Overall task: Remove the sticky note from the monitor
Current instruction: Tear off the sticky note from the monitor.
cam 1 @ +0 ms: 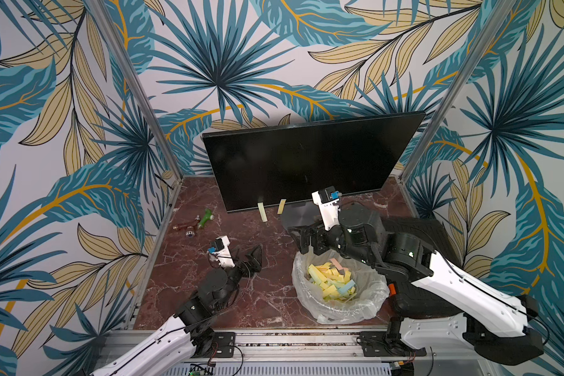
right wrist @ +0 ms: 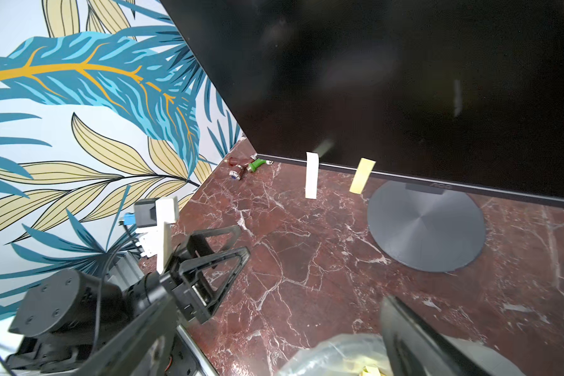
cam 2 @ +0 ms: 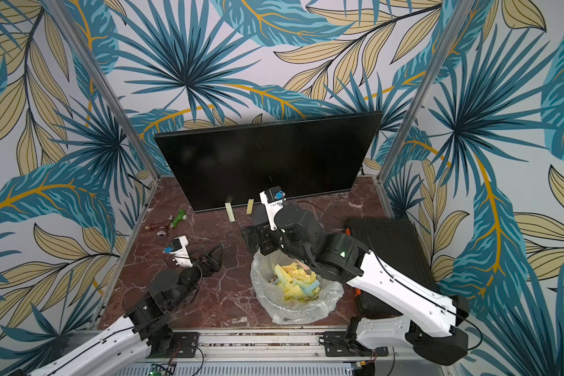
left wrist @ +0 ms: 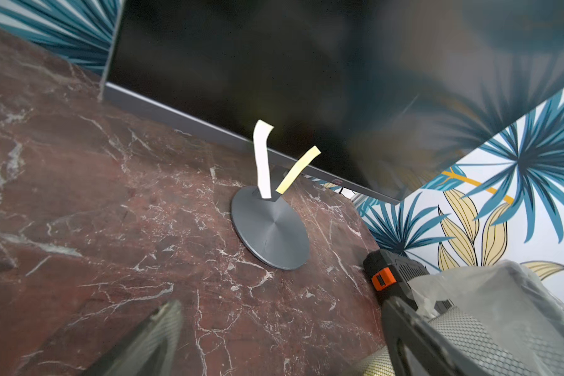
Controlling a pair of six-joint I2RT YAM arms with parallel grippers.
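I work on a table (cam 1: 267,293) of dark red marble veined with white, boxed in by walls (cam 1: 209,65) papered in teal and sand-coloured leaves, with a metal post (cam 1: 134,91) at each back corner. The monitor (cam 1: 306,162) stands at the back on its round grey foot (left wrist: 271,231), screen dark. A pale sticky note (cam 1: 262,211) and a yellow sticky note (cam 1: 281,206) hang from its bottom edge, just left of the foot.

My left end effector (cam 1: 251,255) hangs low over bare marble, fingers spread wide and empty. My right end effector (cam 1: 298,236) is above the foot, at the far rim of the bin (cam 1: 372,293), also spread with nothing between its fingers.

Both top views look down into the bin's heap of yellow, blue and pink notes. The left wrist view shows the bin's mesh wall and the orange latch (left wrist: 382,280) of the black ribbed box (cam 1: 437,234). The right wrist view takes in my left end effector from the side and a green-handled item (right wrist: 256,164) near the monitor's corner
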